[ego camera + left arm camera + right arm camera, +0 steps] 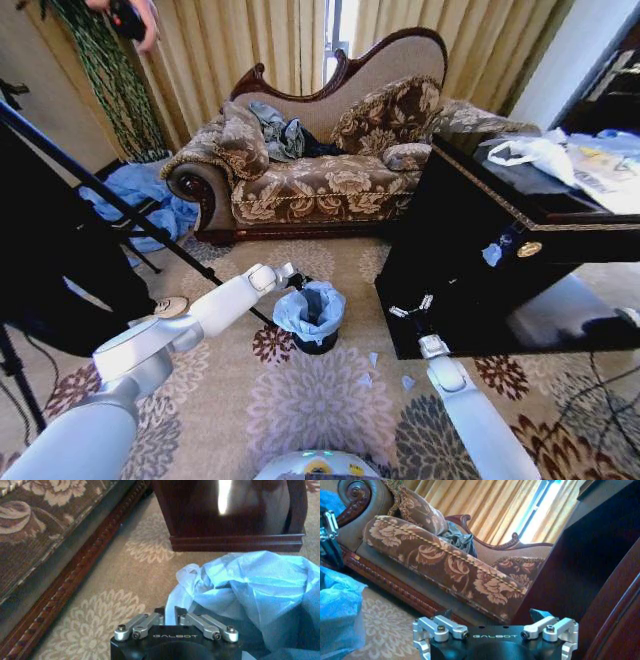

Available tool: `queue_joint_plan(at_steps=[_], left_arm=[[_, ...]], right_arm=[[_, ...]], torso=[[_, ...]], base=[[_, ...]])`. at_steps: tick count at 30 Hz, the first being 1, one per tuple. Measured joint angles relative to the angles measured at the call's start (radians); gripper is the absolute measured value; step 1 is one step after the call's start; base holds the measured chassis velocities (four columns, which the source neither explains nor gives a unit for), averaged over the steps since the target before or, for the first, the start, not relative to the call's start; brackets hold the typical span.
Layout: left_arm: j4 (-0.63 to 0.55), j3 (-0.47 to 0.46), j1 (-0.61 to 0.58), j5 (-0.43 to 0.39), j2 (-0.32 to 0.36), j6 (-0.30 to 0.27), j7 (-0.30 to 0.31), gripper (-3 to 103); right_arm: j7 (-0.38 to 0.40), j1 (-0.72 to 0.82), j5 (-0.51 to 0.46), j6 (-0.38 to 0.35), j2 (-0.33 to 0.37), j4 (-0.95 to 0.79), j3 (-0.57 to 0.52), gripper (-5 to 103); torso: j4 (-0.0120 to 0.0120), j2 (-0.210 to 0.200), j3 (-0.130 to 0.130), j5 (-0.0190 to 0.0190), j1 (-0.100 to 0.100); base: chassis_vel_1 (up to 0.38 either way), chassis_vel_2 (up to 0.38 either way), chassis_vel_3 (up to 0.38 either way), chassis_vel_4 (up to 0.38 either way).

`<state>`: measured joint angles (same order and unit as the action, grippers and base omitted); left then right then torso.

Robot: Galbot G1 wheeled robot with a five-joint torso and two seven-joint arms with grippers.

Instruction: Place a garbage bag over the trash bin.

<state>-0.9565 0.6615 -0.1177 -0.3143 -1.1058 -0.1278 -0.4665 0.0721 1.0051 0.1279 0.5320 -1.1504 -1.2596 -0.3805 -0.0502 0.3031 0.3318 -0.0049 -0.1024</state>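
- Nearest to us, our two pale arms reach forward over the flowered carpet point(320, 400), the left from about seven o'clock and the right from about five o'clock in the head view.
- Our left gripper point(292, 278) sits at the ten o'clock edge of the trash bin point(316, 345), right against the garbage bag point(310, 308).
- From the left wrist camera, the left gripper point(169, 612) has its fingers drawn close together at a fold of the garbage bag point(250, 588); we cannot tell whether plastic is actually pinched between them.
- Our right gripper point(411, 308) hangs at about three o'clock from the bin, well apart from it, close to the front of the dark cabinet point(470, 260).
- Seen from the right wrist camera, the right gripper point(492, 614) has its fingers spread wide with nothing between them.
- We see the garbage bag bunched loosely over the mouth of the small black bin, puffed up above the rim, with the bin's dark lower wall showing beneath it.
- Bin and bag stand on the carpet near the middle of the head view, in front of the patterned sofa point(320, 185) at twelve o'clock.
- At about ten o'clock, a heap of blue cloth point(135, 200) lies on the floor beside the sofa's arm.
- On the cabinet top at two o'clock rests a white plastic bag point(545, 155).
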Motion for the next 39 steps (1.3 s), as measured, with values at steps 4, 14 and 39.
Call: queue_joint_plan(at_steps=[4,14,39], left_arm=[[0.018,0.003,0.001,0.020,-0.014,0.006,-0.001,26],[0.030,0.016,-0.003,0.048,-0.020,0.014,-0.002,64],[0.141,-0.024,0.000,0.119,-0.077,0.088,0.005,19]], right_arm=[[0.000,0.002,0.004,0.002,-0.001,0.001,-0.004,100],[0.001,0.003,0.015,0.011,-0.005,0.014,-0.008,100],[0.005,0.007,0.033,0.025,-0.011,0.027,-0.015,100]], torso=[[-0.0003,0.000,0.000,0.0000,0.000],[-0.0002,0.000,0.000,0.0000,0.000],[-0.0002,0.000,0.000,0.0000,0.000]], base=[[0.000,0.000,0.000,0.000],[0.000,0.000,0.000,0.000],[0.000,0.000,0.000,0.000]])
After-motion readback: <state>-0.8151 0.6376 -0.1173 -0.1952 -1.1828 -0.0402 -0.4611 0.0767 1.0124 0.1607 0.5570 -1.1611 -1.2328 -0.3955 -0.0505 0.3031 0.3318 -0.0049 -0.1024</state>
